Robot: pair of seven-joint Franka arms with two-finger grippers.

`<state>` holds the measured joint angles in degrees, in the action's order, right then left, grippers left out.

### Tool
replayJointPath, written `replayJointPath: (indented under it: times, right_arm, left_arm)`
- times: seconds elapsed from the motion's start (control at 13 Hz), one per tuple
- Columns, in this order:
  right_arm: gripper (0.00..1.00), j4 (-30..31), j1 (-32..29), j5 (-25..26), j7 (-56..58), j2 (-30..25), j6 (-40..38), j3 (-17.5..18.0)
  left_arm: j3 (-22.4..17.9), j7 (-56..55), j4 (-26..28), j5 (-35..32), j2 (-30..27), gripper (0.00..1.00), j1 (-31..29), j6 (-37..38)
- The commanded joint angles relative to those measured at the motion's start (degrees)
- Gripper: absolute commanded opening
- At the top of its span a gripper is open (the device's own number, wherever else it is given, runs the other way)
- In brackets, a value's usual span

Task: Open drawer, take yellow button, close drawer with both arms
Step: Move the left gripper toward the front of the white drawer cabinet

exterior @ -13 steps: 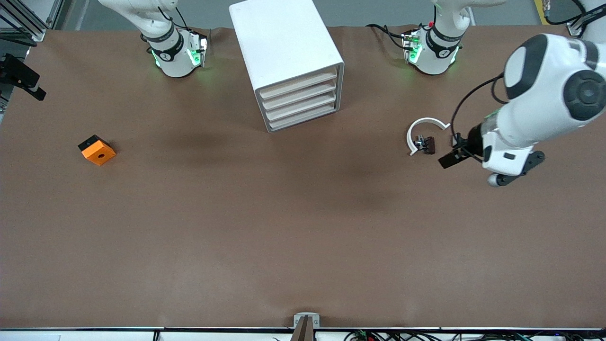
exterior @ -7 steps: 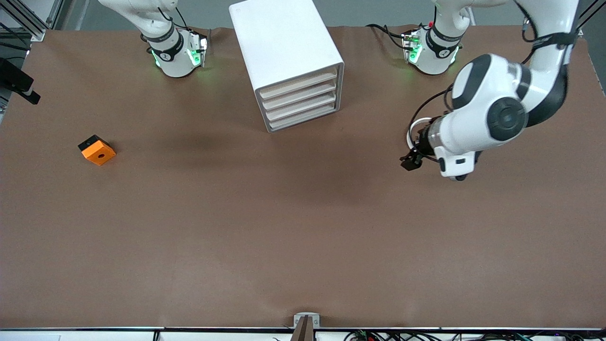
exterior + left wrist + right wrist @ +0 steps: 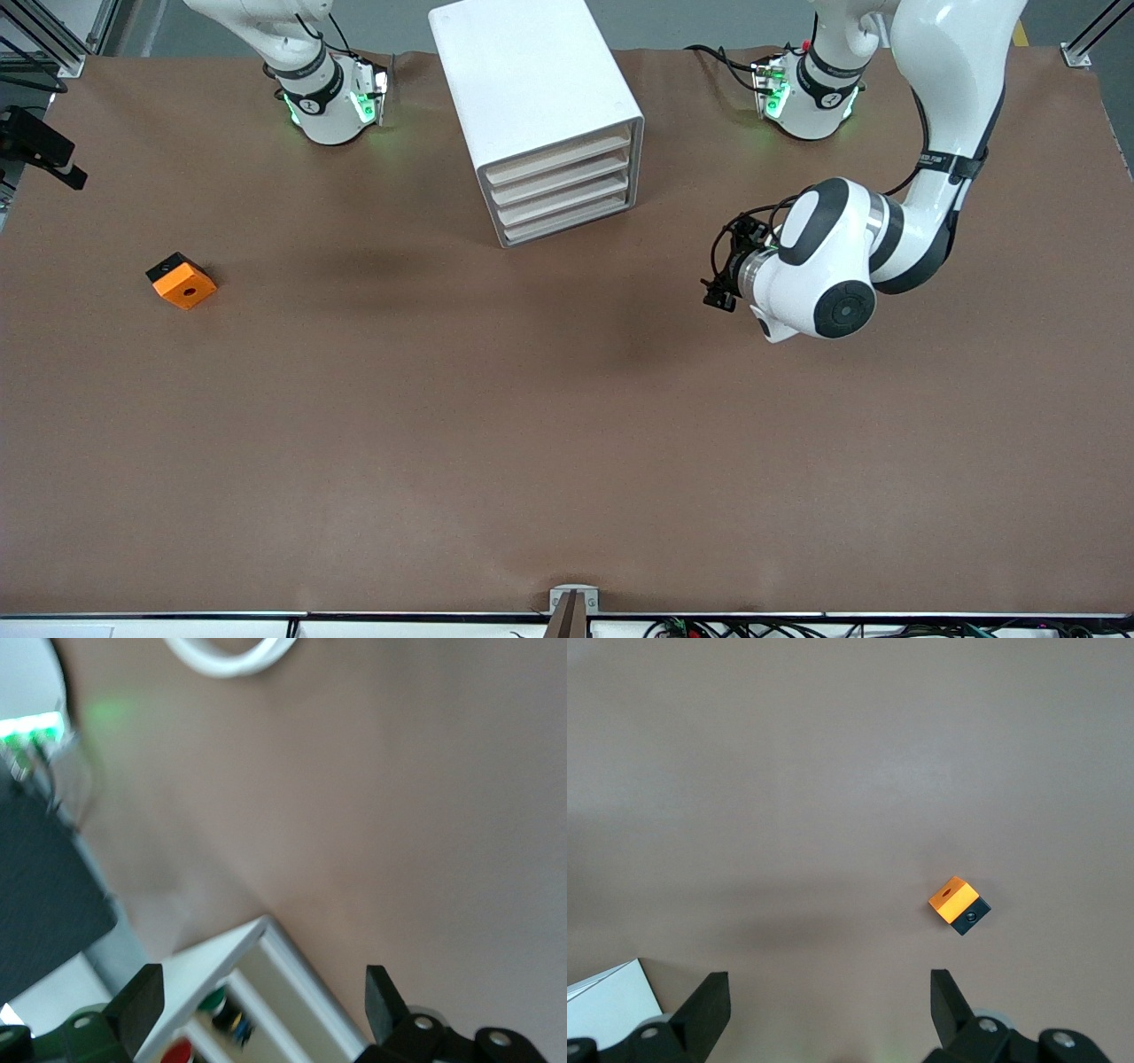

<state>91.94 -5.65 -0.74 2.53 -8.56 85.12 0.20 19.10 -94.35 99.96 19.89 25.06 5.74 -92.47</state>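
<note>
Front view — orange cube [image 3: 182,281] sits well apart from cabinet [image 3: 540,115].

Even, bright overhead light; the table [image 3: 567,443] showed soft faint shadows just in front of the cabinet [image 3: 532,97]. Green LED glow at both arm bases beside it. Left wrist view was motion-blurred; right wrist view sharp.

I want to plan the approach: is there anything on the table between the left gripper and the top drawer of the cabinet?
Nothing visible: between the open left gripper and the drawer, which is shut, lies only bare table.
</note>
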Motion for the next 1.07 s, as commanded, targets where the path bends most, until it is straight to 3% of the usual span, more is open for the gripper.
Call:
replayJointPath:
  times: [0.0,0.38,1.0]
  right_arm:
    - [1.00,-0.7,0.4,0.6,-0.4,0.2,-1.4,0.1]
    - [1.00,0.3,0.4,0.6,-0.4,0.0,-1.5,0.1]
    - [1.00,0.4,0.4,0.6,-0.5,0.0,-0.3,0.1]
  left_arm:
    - [0.3,-6.3,-4.2,4.9,4.8,1.00,0.2,4.1]
    - [0.4,-15.8,-8.8,13.2,12.5,1.00,1.6,9.5]
    - [0.4,-25.1,-8.9,24.3,15.5,1.00,4.9,15.0]
